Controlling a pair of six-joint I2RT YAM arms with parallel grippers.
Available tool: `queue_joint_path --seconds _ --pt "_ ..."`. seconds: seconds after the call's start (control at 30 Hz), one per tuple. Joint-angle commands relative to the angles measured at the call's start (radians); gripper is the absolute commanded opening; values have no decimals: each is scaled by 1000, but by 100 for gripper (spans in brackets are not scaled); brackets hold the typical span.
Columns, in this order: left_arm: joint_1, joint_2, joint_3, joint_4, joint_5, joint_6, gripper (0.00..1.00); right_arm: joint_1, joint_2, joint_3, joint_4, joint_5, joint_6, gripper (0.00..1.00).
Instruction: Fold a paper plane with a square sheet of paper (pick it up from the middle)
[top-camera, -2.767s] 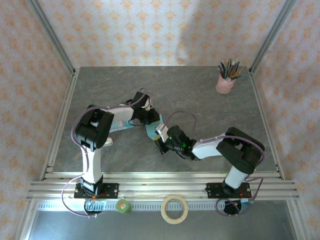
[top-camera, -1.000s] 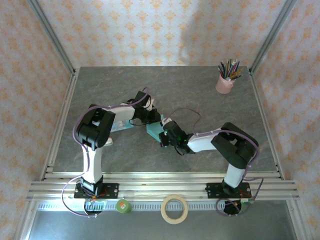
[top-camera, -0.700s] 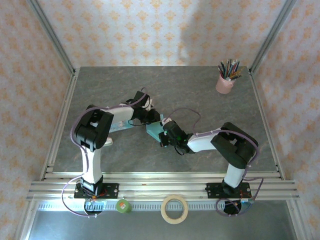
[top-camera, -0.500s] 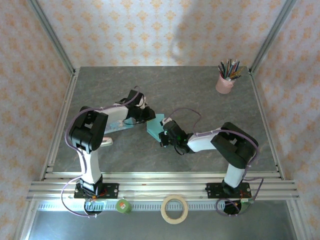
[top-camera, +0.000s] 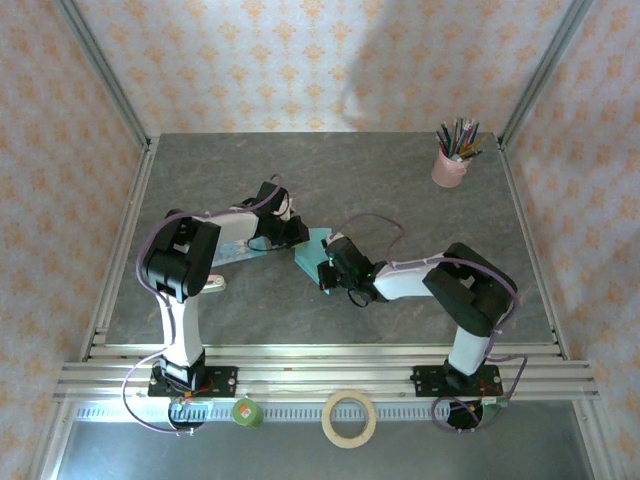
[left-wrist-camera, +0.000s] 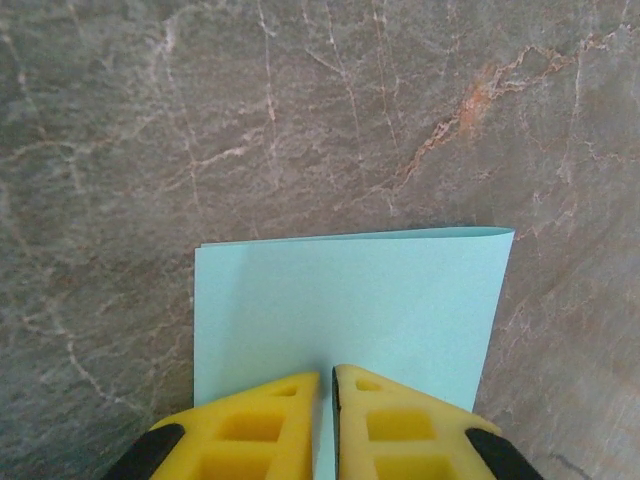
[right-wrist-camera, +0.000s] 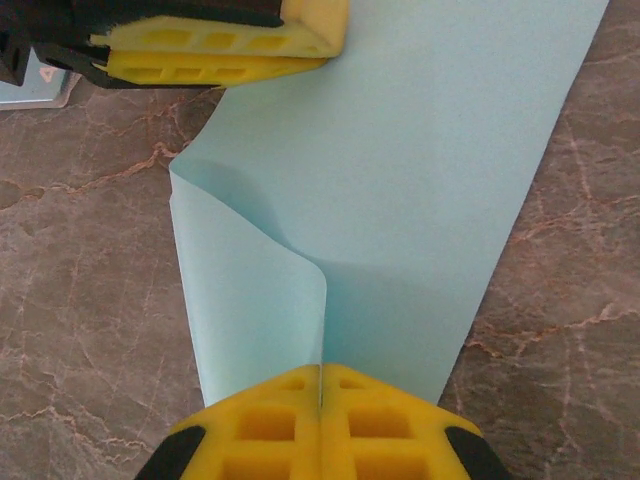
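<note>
Nearest of all, a roll of tape (top-camera: 349, 418) lies in front of the rail, between the two arm bases. Beyond it the right gripper (right-wrist-camera: 320, 372) is low over the table (top-camera: 400, 200), its yellow fingers pressed together on the near short end of the square sheet of paper (right-wrist-camera: 420, 200). The sheet is partly folded into a long turquoise wedge, tapering toward the near end, and lies near the middle of the table.

From the right wrist, the wedge's long axis runs straight away from that claw. Its right part lies flat on the stone. On its left side a loose layer bulges upward and curls into the seam between the fingers.

Farther along, the left gripper (left-wrist-camera: 326, 378) comes in from the side and is clamped on the wedge's long left edge, near the far corner. From its own wrist camera the paper spreads flat ahead of the closed fingers and ends in a straight edge. A pale blue card (right-wrist-camera: 35, 85) lies on the table just behind that claw. At the far right corner stands a cup of pencils (top-camera: 450, 165), well apart from the work.

The fold appears to be mid-way, with a tapering, dart-like shape already showing. The sheet spans both claws, so what matters is that the right one holds the end of the long axis and is nearer the raised layer. It is probably the one to lay that flap over while the left anchors the edge, and pulling the two apart could tear the paper.
</note>
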Motion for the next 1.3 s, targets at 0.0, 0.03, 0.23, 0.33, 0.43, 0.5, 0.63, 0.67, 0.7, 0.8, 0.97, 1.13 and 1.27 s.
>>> queue_joint_path --seconds 0.0,0.03,0.23,0.33,0.43,0.5,0.63,0.67,0.7,0.8,0.97,1.13,1.27 --pt "-7 52 1 -92 -65 45 17 -6 9 29 -46 14 41 0" --pt "-7 53 2 -97 -69 47 17 -6 6 30 -47 14 43 0" --pt "-11 61 11 -105 -73 59 16 -8 2 34 -54 24 35 0" --pt "-15 63 17 -112 -72 65 16 -7 10 35 -63 32 30 0" --pt "-16 66 21 -115 -73 69 16 -7 15 31 -62 32 28 0" --pt "-18 65 23 -118 -72 72 16 -7 23 33 -66 34 25 0" --pt "-18 68 27 -121 -74 76 15 -7 37 41 -75 31 14 0" --pt "-17 68 27 -122 -71 75 15 -7 40 45 -77 29 11 0" --pt "-18 66 25 -120 -70 75 15 -8 45 48 -78 25 11 0" --pt "-19 68 27 -120 -66 76 15 -9 59 53 -81 8 7 0" --pt "-18 66 33 -122 -62 78 15 -11 73 56 -85 -10 10 0" --pt "-16 56 69 -147 -77 88 16 -14 66 60 -97 -22 10 0" --pt "-6 -7 109 -135 -115 61 19 -18 55 69 -129 -34 10 0"
